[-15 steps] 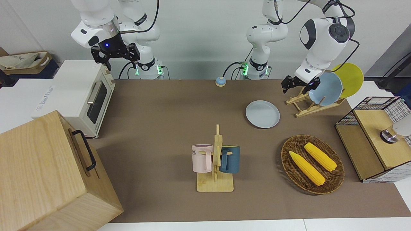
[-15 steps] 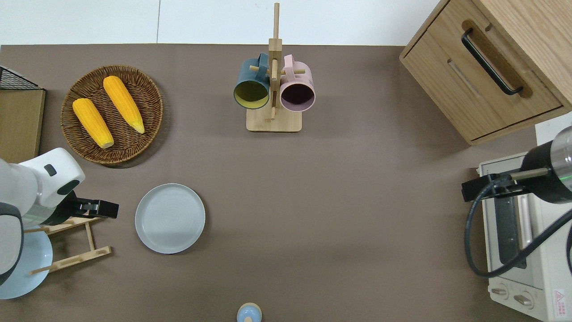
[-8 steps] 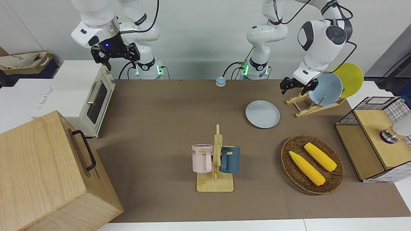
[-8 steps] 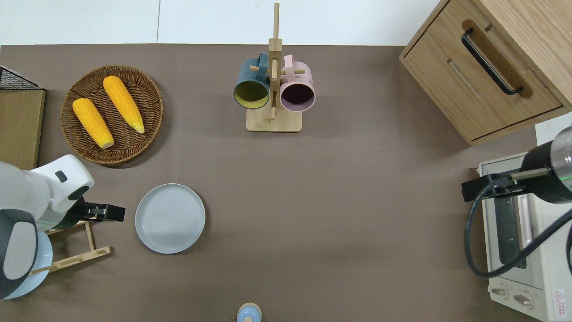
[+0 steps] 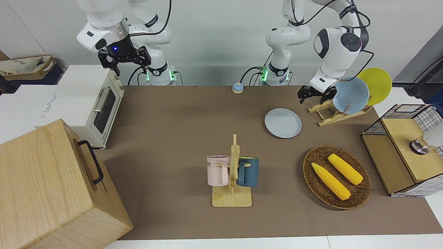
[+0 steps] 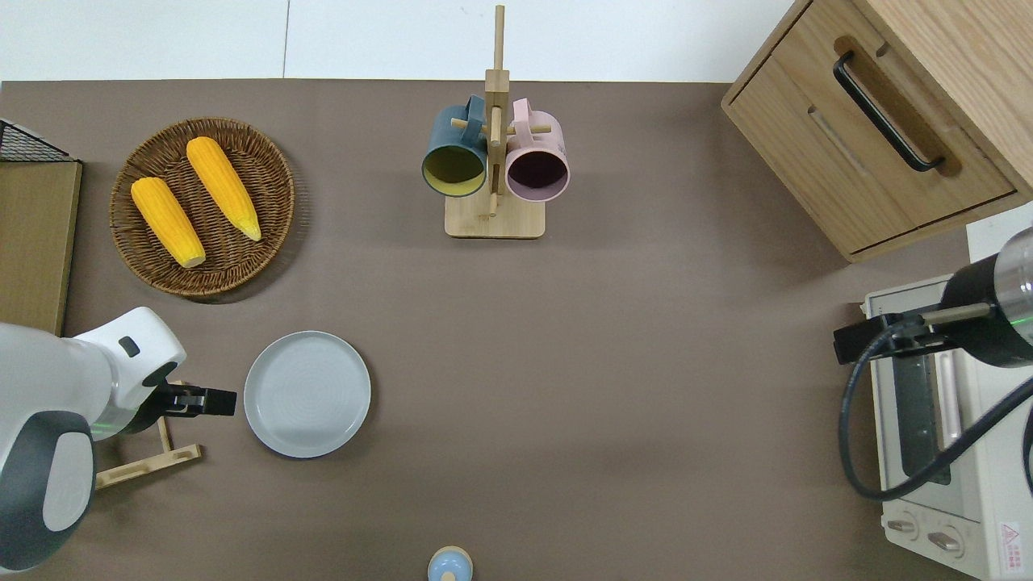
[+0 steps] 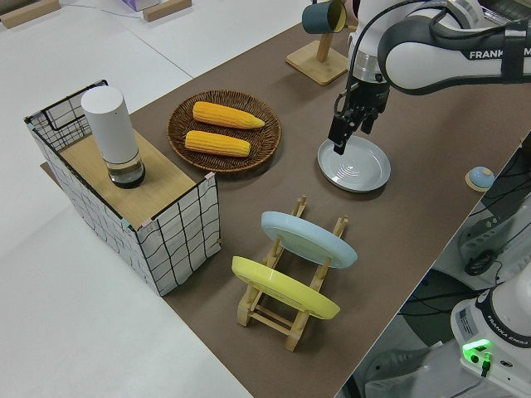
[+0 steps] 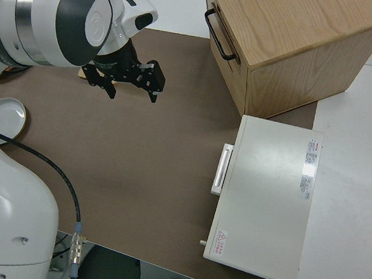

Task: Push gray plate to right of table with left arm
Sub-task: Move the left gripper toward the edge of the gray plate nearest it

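Observation:
The gray plate point(image 6: 307, 394) point(image 5: 283, 123) point(image 7: 357, 166) lies flat on the brown table point(image 6: 565, 363), toward the left arm's end. My left gripper point(image 6: 230, 401) point(image 5: 310, 100) point(image 7: 336, 148) hangs well above the table between the wooden plate rack and the plate. It is close to the plate's rim on the side toward the left arm's end, and the overhead view shows a small gap between them. It holds nothing. My right arm is parked, its gripper point(image 8: 132, 95) open and empty.
The plate rack point(image 6: 149, 464) holds a sky-blue plate point(image 5: 349, 95) and a yellow plate point(image 5: 375, 84). A wicker basket point(image 6: 266, 177) with two corn cobs lies farther out. A mug tree point(image 6: 494, 218), wooden cabinet point(image 6: 880, 121), toaster oven point(image 6: 936, 436), bell point(image 6: 449, 563) and wire-grid box point(image 5: 405, 148) also stand here.
My left gripper has moved from over the plate rack toward the gray plate's rim. The plate and the right arm have not moved.

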